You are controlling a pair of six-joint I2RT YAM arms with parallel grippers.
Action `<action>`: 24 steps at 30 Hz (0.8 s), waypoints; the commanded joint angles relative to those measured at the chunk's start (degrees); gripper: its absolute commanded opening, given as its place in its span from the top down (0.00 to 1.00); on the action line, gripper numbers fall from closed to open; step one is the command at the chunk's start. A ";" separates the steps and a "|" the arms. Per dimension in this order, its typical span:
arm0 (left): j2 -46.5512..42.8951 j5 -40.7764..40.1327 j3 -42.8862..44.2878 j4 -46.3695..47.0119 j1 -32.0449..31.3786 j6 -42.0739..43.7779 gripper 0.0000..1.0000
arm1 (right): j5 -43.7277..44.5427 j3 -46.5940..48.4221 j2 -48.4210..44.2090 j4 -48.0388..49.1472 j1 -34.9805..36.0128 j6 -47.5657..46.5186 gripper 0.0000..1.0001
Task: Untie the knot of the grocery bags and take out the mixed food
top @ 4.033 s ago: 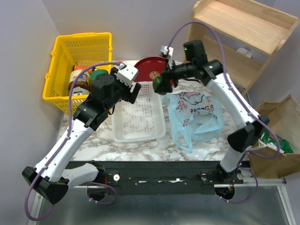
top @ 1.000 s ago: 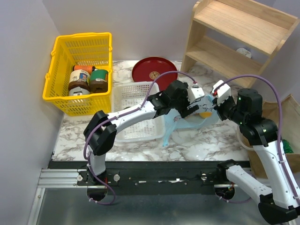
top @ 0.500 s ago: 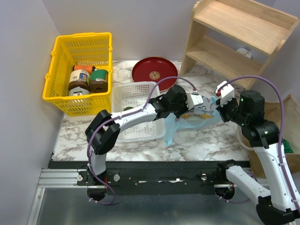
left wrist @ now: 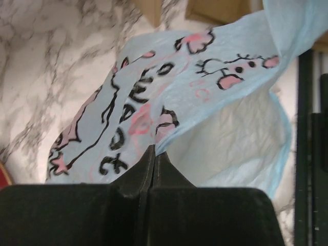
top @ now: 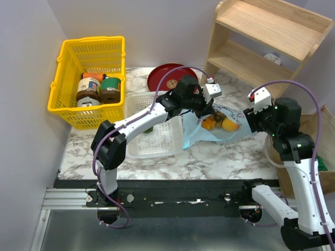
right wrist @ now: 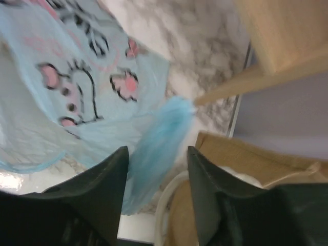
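Note:
The light-blue grocery bag (top: 207, 135) lies on the marble with its mouth pulled open. An orange (top: 229, 125) and a bunch of small brown fruits (top: 210, 123) show inside it. My left gripper (top: 205, 111) is shut on a fold of the bag's printed plastic (left wrist: 169, 102), with the fingertips (left wrist: 154, 151) pressed together. My right gripper (top: 249, 121) stands open at the bag's right end. The twisted blue handle (right wrist: 159, 146) hangs loose between its fingers (right wrist: 105, 179). A green lime (top: 148, 129) lies in the white basket (top: 157, 144). The brown paper bag (top: 320, 130) stands at the right edge.
A yellow basket (top: 65, 99) with jars sits at the back left, and a red plate (top: 166, 77) lies behind the white basket. A wooden shelf (top: 267, 36) stands at the back right. The paper bag's brown edge (right wrist: 241, 154) and white rope handle (right wrist: 163, 218) are close under my right gripper.
My left gripper shut on the blue bag and pulled its edge back and left. My right gripper opened, let go of the handle and drew away to the right. The fruit now shows.

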 commanded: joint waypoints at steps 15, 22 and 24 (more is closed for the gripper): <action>0.69 17.53 -1.96 12.06 2.31 -23.54 1.00 | -31.12 3.74 4.69 -9.08 21.20 -36.49 0.82; 1.92 18.67 -2.05 14.52 3.90 -26.44 1.00 | -25.66 -4.70 3.90 -9.87 23.32 -48.21 0.83; 2.36 19.72 -1.78 15.14 4.25 -26.89 1.00 | -21.90 -9.70 2.94 -7.95 23.32 -50.49 0.83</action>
